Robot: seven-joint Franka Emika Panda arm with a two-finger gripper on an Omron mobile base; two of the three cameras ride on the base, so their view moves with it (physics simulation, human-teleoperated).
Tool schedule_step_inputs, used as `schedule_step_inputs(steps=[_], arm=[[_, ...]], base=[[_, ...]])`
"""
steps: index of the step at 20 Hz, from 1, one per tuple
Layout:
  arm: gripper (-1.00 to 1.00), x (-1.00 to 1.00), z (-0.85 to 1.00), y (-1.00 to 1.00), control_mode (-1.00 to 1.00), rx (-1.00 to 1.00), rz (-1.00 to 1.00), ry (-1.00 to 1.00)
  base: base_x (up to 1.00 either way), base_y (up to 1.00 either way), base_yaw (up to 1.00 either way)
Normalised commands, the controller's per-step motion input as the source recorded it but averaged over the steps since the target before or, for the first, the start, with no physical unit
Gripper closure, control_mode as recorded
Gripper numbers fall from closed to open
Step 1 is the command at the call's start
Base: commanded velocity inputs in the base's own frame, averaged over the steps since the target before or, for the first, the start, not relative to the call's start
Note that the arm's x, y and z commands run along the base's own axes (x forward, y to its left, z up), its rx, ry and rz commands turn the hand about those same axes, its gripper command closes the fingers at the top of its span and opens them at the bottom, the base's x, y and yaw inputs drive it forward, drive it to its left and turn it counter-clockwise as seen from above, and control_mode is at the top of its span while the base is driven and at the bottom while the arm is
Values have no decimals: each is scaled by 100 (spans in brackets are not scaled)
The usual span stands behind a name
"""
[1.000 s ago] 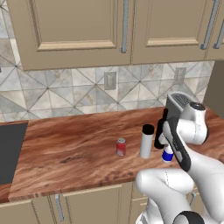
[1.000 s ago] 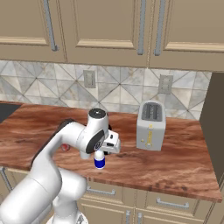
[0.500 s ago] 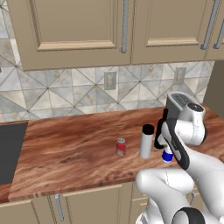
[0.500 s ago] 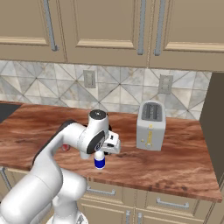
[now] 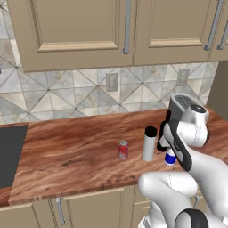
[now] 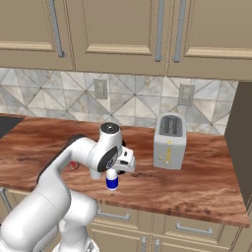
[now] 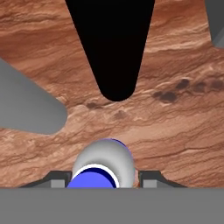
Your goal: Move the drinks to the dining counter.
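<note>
One can (image 5: 123, 149), three bottles (image 5: 149, 144), one toaster (image 6: 169, 141)

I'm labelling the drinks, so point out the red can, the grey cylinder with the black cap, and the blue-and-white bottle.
red can (image 5: 123, 150), left base view, its side.
grey cylinder (image 5: 149, 147), left base view, its pale body.
blue-and-white bottle (image 6: 112, 182), right base view, its blue band.

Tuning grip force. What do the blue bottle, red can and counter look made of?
Blue bottle: looks like smooth plastic, glossy blue-and-white body, though the render leaves it open. Red can: likely metal, silvery rim on top. Counter: polished wood, reddish-brown grain with dark knots.
</note>
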Motion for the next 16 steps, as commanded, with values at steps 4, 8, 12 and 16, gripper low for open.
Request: schedule_step_inputs(steps=[4, 8, 12, 16], arm=[[100, 0, 0, 0, -100, 0, 0, 0], [100, -4, 0, 0, -100, 0, 0, 0], [100, -41, 16, 0, -100, 0, 0, -15], [100, -38, 41, 0, -100, 0, 0, -19]], base=[[0, 0, 0], [0, 0, 0], [0, 0, 0], [0, 0, 0]])
